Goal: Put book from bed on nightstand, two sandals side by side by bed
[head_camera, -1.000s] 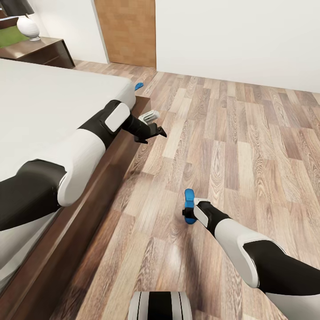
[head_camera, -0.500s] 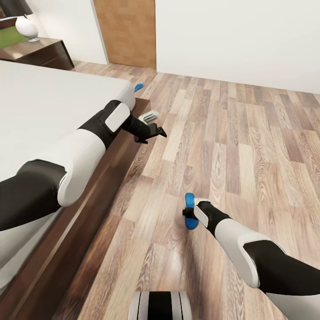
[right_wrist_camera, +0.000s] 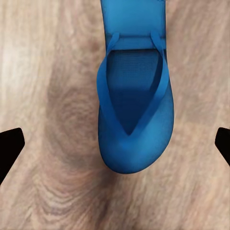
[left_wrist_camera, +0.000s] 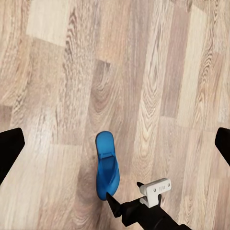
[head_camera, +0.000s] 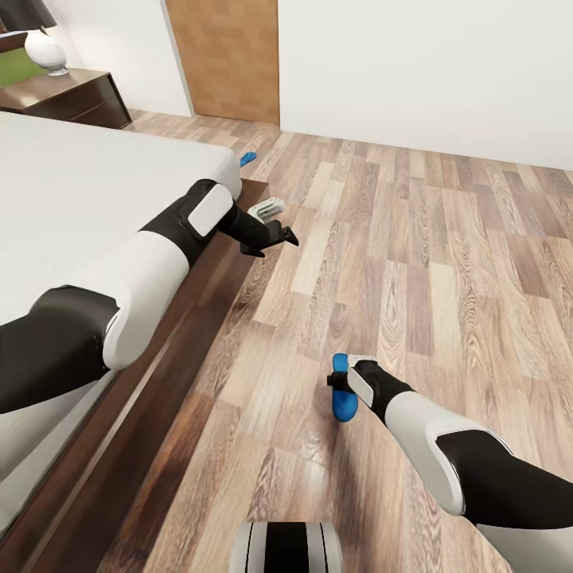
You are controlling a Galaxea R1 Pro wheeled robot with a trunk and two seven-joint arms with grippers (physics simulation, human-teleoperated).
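One blue sandal (head_camera: pixel 342 391) lies flat on the wood floor, toe strap up. My right gripper (head_camera: pixel 337 385) hovers right over it, open, its fingertips (right_wrist_camera: pixel 10 146) wide apart either side of the sandal (right_wrist_camera: pixel 133 100). The left wrist view looks down on this sandal (left_wrist_camera: pixel 106 167) and the right gripper (left_wrist_camera: pixel 123 195). The second sandal (head_camera: pixel 248 157) lies on the floor past the bed's far corner. My left gripper (head_camera: pixel 274 241) hangs open and empty beside the bed (head_camera: pixel 87 191), above the frame's edge. The book is out of view.
A dark nightstand (head_camera: pixel 76 91) with a white lamp (head_camera: pixel 44 49) stands beyond the bed at the back left. A wooden door (head_camera: pixel 227 56) is in the white far wall. Open plank floor stretches to the right. My base (head_camera: pixel 286 546) shows at the bottom.
The whole view has shifted a little, so the camera has moved. The near sandal now sits further under my right gripper. Both arms hold the same pose.
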